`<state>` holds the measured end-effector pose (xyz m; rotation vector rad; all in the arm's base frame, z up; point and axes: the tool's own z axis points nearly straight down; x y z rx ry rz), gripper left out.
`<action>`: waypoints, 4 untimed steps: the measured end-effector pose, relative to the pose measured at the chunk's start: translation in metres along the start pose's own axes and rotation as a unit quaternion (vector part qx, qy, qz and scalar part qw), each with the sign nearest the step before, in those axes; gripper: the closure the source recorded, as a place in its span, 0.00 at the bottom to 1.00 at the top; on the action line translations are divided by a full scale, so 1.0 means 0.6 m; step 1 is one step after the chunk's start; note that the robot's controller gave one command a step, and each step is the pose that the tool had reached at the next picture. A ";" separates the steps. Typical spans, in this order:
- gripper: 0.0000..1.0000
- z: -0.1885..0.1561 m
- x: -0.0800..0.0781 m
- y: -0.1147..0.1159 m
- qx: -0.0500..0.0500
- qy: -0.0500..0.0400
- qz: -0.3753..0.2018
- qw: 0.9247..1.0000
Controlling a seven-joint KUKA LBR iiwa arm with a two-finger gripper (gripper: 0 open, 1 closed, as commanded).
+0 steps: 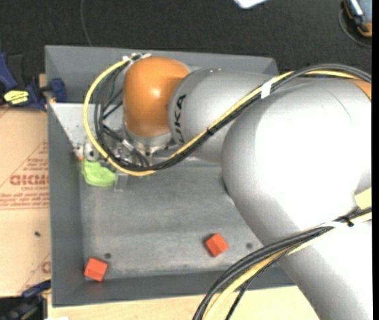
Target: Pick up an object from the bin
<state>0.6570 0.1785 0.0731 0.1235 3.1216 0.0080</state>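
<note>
Grey metal bin (162,212) seen from above. Arm (296,152) reaches in from the right, w/ orange cover (150,95) on the wrist and yellow & black cables (102,85) looped round it. Tool (119,155) sits under the cover, at the bin's left side toward the back wall. Green lump (98,173) lies just beside the tool on its left; touching or not, can't tell. First orange-red block (95,269) is in the front-left corner. Second orange-red block (216,245) is near the front wall, close to the arm. Both are well apart from the tool.
</note>
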 end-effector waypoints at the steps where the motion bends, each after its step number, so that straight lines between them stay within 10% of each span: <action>1: 1.00 -0.146 0.003 -0.006 -0.002 -0.006 -0.007 1.000; 3: 1.00 -0.077 0.014 0.006 -0.001 -0.006 -0.058 0.998; 4: 1.00 -0.247 0.012 0.015 0.000 -0.006 -0.096 0.995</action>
